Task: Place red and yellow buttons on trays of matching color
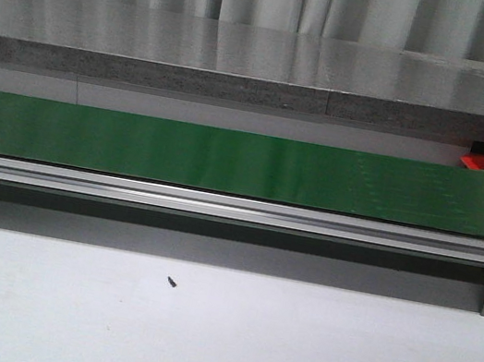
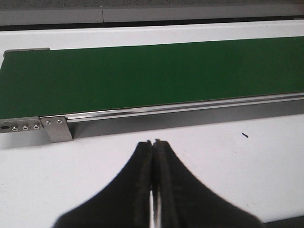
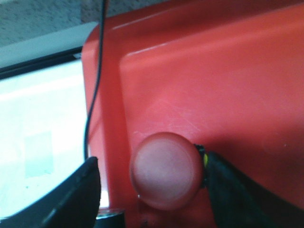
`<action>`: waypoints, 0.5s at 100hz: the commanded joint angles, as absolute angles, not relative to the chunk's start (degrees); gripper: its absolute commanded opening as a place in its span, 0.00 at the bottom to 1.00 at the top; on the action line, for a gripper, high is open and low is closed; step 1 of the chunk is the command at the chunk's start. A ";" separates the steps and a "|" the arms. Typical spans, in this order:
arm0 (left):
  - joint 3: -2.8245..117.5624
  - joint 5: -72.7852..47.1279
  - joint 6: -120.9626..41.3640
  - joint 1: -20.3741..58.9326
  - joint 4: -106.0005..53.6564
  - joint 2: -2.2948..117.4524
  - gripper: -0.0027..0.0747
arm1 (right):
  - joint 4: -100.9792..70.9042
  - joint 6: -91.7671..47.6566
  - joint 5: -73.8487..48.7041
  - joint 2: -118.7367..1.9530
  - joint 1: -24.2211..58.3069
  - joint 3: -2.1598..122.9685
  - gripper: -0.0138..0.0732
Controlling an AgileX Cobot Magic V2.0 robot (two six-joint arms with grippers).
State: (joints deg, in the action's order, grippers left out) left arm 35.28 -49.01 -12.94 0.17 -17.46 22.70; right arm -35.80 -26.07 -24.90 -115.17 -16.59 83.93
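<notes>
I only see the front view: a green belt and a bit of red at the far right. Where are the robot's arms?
Observer: That's a red tray; the right pincer hangs over it.
Visitor: Holding anything?
Observer: No, it's open; a red button sits on the tray between its fingers.
Visitor: And the other?
Observer: The left pincer is shut, empty, over the white table beside the green belt.

Soft even light; right wrist view blurred.

Green conveyor belt, red tray — red button, black pincer fingers.
</notes>
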 commanded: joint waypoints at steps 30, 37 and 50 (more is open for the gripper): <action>36.72 -45.62 -12.88 0.56 -18.79 23.09 0.01 | -34.84 -27.54 -24.04 -103.03 -16.74 85.39 0.26; 36.72 -45.62 -12.88 0.56 -18.79 23.09 0.01 | -33.75 -27.54 -24.08 -101.43 -16.51 84.36 0.12; 36.72 -45.62 -12.88 0.56 -18.79 23.09 0.01 | -32.35 -27.54 -22.97 -98.12 -15.92 80.80 0.09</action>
State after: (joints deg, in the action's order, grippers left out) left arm 35.28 -49.01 -12.94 0.17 -17.46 22.70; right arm -32.84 -26.88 -25.49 -103.47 -16.23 81.63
